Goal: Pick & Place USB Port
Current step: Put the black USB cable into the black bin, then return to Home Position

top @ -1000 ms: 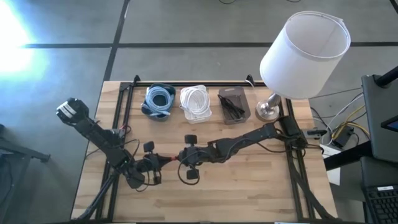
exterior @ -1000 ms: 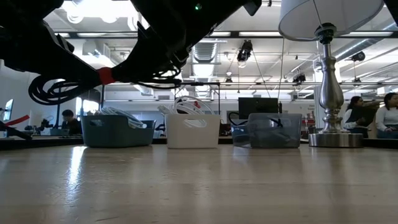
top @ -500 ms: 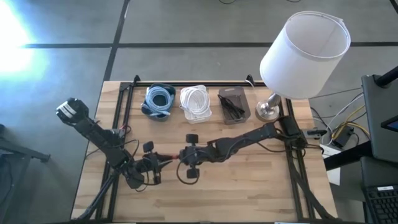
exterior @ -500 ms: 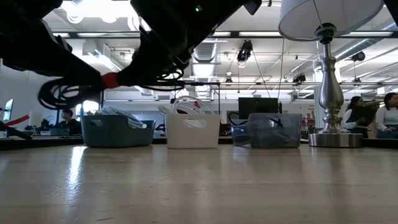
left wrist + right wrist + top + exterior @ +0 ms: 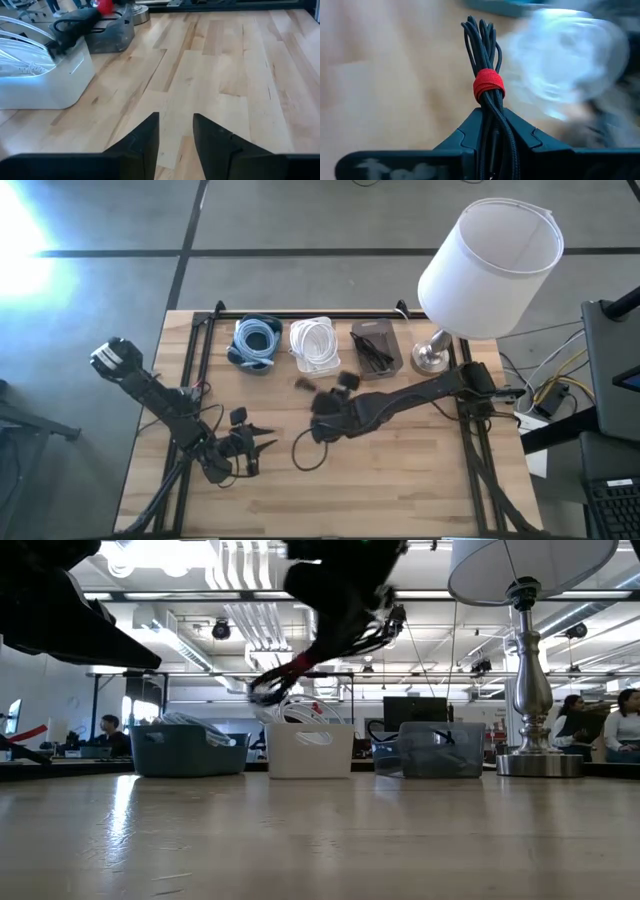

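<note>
**Cable changes hands over the bench**

Moments earlier both arms met at mid-table; now the right gripper [image 5: 492, 132] had pulled away toward the bins, jaws pinching the black cable bundle [image 5: 487, 65] with its red strap [image 5: 488, 85]. Behind it, the left gripper [image 5: 176, 132] hung with jaws spread and empty. Likely next: the dark bin [image 5: 377, 348]. No readable writing showed

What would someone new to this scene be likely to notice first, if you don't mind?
Probably the big white lamp at the table's far right corner. Next, the right gripper, mid-table near the three bins, its fingers shut on a black cable bundle cinched with a red strap. The left gripper waits open at the near left.
</note>
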Controlling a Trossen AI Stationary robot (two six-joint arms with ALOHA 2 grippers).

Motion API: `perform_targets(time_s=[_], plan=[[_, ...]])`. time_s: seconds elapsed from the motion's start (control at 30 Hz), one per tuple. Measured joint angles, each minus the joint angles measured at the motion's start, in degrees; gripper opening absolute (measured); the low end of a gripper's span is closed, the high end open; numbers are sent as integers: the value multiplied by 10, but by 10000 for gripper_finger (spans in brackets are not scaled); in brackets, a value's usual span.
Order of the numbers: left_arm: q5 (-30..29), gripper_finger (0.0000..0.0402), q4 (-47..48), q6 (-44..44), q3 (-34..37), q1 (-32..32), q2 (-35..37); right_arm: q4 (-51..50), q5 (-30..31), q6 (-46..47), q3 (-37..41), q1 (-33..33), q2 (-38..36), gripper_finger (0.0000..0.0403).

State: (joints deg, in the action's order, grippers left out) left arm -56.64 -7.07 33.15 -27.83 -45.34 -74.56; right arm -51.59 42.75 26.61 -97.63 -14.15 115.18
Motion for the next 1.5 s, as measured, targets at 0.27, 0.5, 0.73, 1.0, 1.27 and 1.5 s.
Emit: perform_targets(time_s=[0.27,0.5,0.73,1.0,1.27,1.5], plan=[[0,122,0,18,0,0,0,-242,128,307,19,12,-45,53],[0,122,0,29,0,0,0,-286,128,425,103,84,-67,54],[0,122,1,29,0,0,0,-235,124,425,177,171,-67,54],[1,122,2,25,0,0,0,-161,107,405,214,218,-67,89],[2,122,2,27,0,0,0,-157,106,402,221,221,-66,135],[9,122,0,30,0,0,0,-157,95,364,219,211,-67,162]])
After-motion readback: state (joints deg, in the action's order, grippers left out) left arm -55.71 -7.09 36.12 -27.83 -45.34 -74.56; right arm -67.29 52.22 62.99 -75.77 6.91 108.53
